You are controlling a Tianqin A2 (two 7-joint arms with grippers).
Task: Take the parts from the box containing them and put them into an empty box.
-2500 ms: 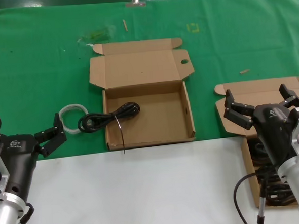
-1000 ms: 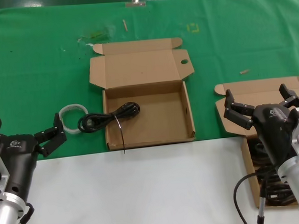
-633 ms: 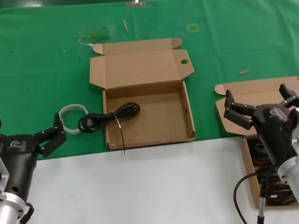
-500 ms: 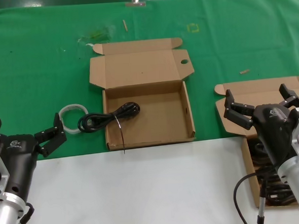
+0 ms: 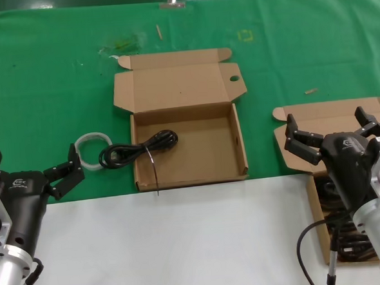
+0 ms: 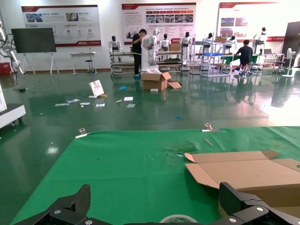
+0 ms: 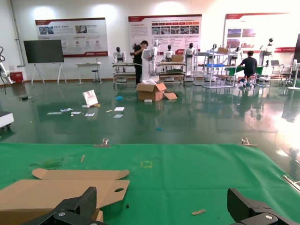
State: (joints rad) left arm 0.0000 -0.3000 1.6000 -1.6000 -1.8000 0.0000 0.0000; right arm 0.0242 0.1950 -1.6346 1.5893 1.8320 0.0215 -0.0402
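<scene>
Hovering with its fingers spread wide and nothing between them, the right claw (image 5: 334,133) sits just above the box containing them (image 5: 318,120), the plain-lidded carton at the counter's right edge, where dark coils of the parts (image 5: 340,227) show beneath the arm. The left claw (image 5: 30,170) waits at the near left, also spread apart and empty, close to a white ring (image 5: 90,143).

Further out, in the middle of the green counter (image 5: 45,93), the empty box (image 5: 189,149) lies open, its lid with the round hole folded back. One cable (image 5: 137,149) is draped over its left wall, plug end inside, coil hanging outside toward the ring.

The likely trouble: reaching into that tangle, the right claw could snag two bundles at once or catch a loose tie, dragging the light carton along. That half-in cable could also slide off the wall if the box is bumped.
</scene>
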